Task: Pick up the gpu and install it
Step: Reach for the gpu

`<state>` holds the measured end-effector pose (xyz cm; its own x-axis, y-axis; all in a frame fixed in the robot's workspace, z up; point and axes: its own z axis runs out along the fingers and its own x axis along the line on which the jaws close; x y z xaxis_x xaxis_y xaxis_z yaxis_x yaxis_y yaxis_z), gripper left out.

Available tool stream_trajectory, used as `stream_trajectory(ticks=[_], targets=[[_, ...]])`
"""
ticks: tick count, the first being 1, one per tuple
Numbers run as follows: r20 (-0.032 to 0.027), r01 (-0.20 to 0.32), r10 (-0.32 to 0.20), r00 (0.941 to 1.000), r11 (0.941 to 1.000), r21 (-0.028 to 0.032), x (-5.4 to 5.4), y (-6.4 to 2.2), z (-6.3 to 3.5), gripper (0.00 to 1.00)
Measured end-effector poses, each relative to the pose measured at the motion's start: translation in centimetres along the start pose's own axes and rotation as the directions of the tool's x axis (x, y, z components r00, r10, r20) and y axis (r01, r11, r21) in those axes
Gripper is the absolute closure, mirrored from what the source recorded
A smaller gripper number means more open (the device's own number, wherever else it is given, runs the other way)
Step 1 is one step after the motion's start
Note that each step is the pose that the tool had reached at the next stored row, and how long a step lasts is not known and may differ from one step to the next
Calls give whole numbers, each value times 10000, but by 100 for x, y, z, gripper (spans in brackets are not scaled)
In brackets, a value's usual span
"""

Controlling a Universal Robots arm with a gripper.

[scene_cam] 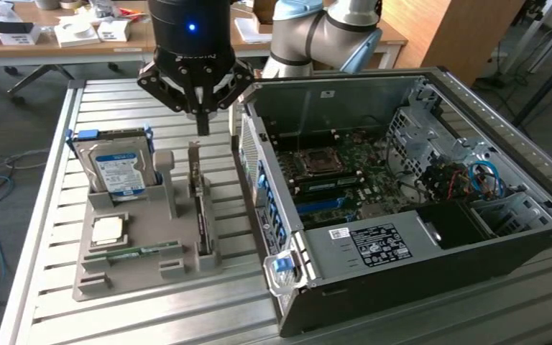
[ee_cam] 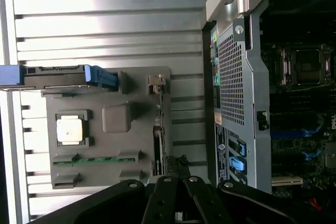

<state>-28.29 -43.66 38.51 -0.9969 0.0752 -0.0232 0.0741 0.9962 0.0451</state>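
Pincer (scene_cam: 202, 129) closed above gpu (scene_cam: 203, 215) — on edge, lengthwise along holder (scene_cam: 132, 272).

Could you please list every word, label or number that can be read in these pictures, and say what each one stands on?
No text here can be read with confidence.
Hard drive label: blue and white print, too small to read.
Power supply label: lines of print, too small to read.
Lettering on the body of the gripper: too blurred to read.

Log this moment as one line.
gripper: shut, empty | position: just above gpu | gpu: on edge in grey holder | PC case: open
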Motion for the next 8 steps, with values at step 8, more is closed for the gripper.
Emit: stream_trajectory(ticks=[8], targets=[[1, -3, 3, 10000, 10000, 0, 14, -101, -3, 89]])
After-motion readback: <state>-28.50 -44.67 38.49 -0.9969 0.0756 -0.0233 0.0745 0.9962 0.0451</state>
